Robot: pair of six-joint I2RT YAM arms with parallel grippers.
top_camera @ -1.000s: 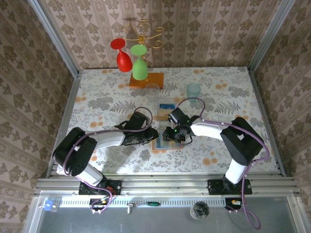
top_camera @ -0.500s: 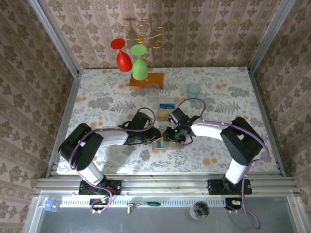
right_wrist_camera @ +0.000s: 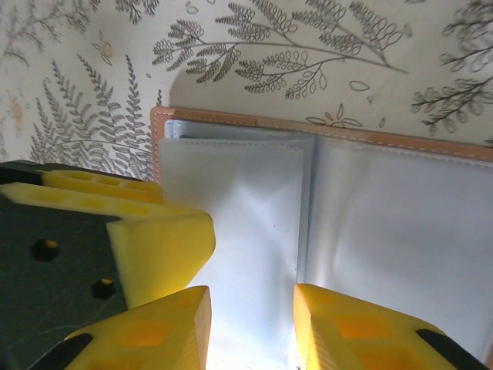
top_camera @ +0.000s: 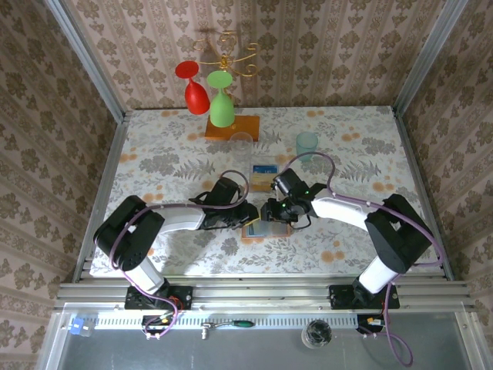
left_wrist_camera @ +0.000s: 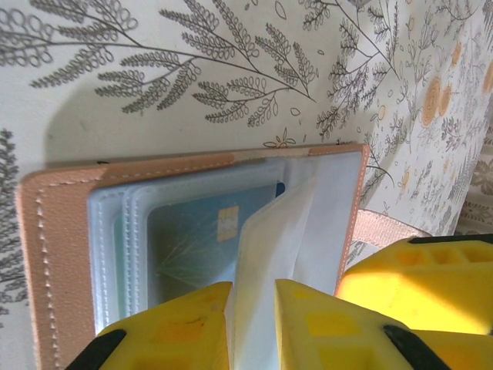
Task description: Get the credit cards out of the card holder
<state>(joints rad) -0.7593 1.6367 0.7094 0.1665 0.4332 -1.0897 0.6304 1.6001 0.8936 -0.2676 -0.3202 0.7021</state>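
I observe left jaws parted around a clear sleeve of the open card holder (left_wrist_camera: 62, 254); right jaws parted over it.

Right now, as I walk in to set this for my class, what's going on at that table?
Two robot arms are working on an open card holder lying on the table. The left gripper is partly open around a clear sleeve of the holder, and a teal card sits in a pocket beside it. The right gripper is open over the holder's other side. A tan card with a blue strip lies on the table just beyond the holder.
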